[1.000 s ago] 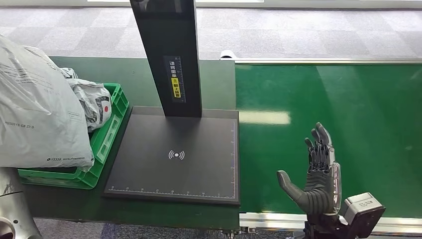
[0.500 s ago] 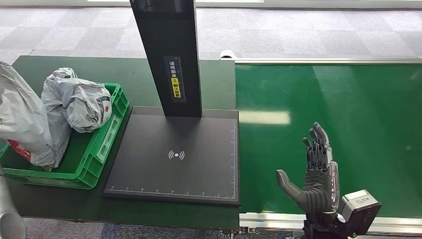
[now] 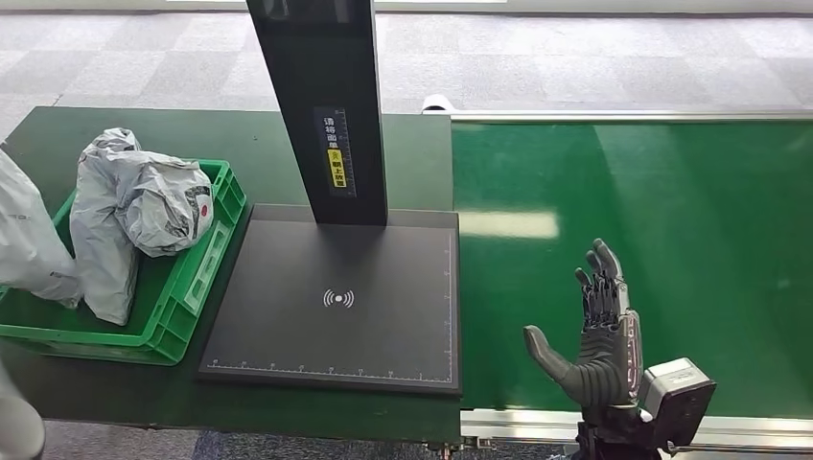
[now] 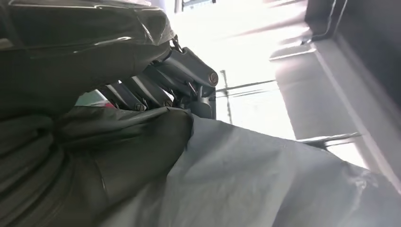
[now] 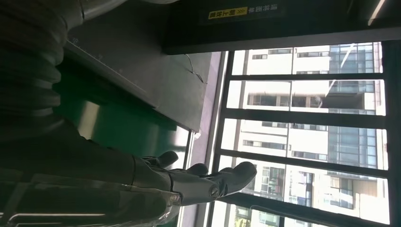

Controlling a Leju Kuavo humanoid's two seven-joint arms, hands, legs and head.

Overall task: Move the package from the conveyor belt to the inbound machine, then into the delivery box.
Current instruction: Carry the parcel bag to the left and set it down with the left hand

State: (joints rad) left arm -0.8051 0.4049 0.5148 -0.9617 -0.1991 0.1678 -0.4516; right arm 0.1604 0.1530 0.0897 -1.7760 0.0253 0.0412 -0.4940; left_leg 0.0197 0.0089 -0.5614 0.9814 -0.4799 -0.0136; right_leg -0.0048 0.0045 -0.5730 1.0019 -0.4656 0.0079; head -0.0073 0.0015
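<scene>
Grey package [image 3: 29, 244] at crate's left edge, partly cut off in head view; left wrist view shows left hand [image 4: 142, 90] gripping its plastic. Two bags: second bag [image 3: 144, 206] sits in green crate [image 3: 197, 287]. Right hand [image 3: 594, 340] spread, empty, over belt [image 3: 671, 220] beside scanner plate [image 3: 336, 307].

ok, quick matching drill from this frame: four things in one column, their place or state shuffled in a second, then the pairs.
Things
1. crumpled grey package
2. right hand
3. left hand
4. inbound machine

Places or states
A. flat black plate with a tall black post, nothing lying on it
B. holds a grey plastic bag
C. lies in the green crate
D. fingers apart, holding nothing, above the green conveyor belt

Pairs: 1-C, 2-D, 3-B, 4-A
</scene>
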